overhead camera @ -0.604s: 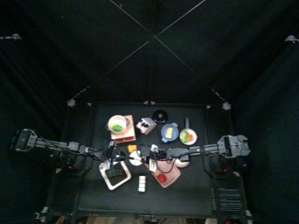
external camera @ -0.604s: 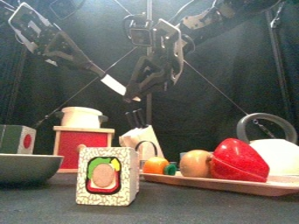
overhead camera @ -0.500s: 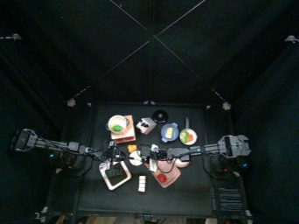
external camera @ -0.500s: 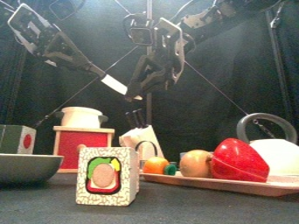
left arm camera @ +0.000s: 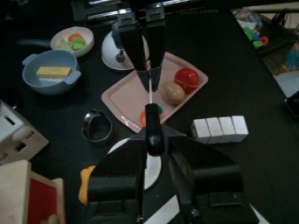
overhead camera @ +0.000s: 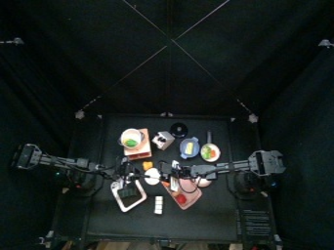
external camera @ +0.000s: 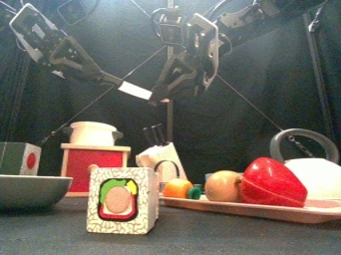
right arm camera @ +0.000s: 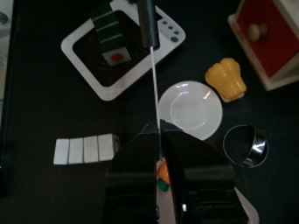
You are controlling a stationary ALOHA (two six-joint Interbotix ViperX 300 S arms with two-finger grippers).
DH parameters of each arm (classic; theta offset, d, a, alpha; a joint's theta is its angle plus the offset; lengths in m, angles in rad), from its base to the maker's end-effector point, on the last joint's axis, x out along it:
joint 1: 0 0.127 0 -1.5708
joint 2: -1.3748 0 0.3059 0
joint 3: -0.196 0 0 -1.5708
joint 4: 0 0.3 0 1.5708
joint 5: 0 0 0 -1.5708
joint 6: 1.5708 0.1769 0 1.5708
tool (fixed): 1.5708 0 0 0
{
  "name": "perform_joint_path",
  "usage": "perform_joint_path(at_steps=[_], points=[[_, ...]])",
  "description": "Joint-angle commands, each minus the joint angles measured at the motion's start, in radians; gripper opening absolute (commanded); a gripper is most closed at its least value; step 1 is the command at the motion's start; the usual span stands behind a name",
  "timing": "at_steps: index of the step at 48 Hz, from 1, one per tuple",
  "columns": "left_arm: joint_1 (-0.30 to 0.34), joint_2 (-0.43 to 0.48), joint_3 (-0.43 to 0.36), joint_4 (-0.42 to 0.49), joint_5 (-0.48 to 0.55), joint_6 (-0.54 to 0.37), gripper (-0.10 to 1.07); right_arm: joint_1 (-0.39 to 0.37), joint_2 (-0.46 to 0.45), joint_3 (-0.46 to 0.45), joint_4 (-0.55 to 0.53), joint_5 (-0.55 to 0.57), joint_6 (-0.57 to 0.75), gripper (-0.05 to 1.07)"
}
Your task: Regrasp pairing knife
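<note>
The paring knife (external camera: 134,90) hangs in the air between my two grippers, above the table's middle; its pale blade shows in the front view. In both wrist views it is edge-on, a thin line (left arm camera: 147,101) (right arm camera: 153,79) that runs from each gripper's own jaws to the other arm. My left gripper (external camera: 102,76) (left arm camera: 151,150) comes from the left and is shut on one end. My right gripper (external camera: 170,86) (right arm camera: 156,133) comes from the right and is shut on the other end. In the top view both meet near the table's front middle (overhead camera: 154,177).
Under the knife lies a white plate. Nearby are a pink tray with a red pepper and an onion, a white toy stove (right arm camera: 84,51), a red-and-white box (external camera: 94,164), a picture cube (external camera: 120,199) and bowls (left arm camera: 52,74).
My right gripper has risen and shifted a little to the right. The knife blade has risen slightly with it. The left arm has barely moved.
</note>
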Motion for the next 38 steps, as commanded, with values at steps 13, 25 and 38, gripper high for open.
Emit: perform_joint_path(at_steps=[13, 25, 38], points=[[0.002, -0.011, -0.052, -0.201, 0.011, 0.005, 1.03, -0.008, -0.074, 0.031, -0.003, -0.003, 0.000, 0.32], [-0.014, -0.038, -0.133, -0.351, 0.189, 0.006, 1.04, -0.014, -0.117, 0.077, 0.003, -0.008, 0.002, 0.32], [-0.156, -0.038, -0.267, -0.609, 0.584, 0.207, 1.04, -0.023, -0.141, 0.103, 0.011, -0.009, 0.002, 0.32]])
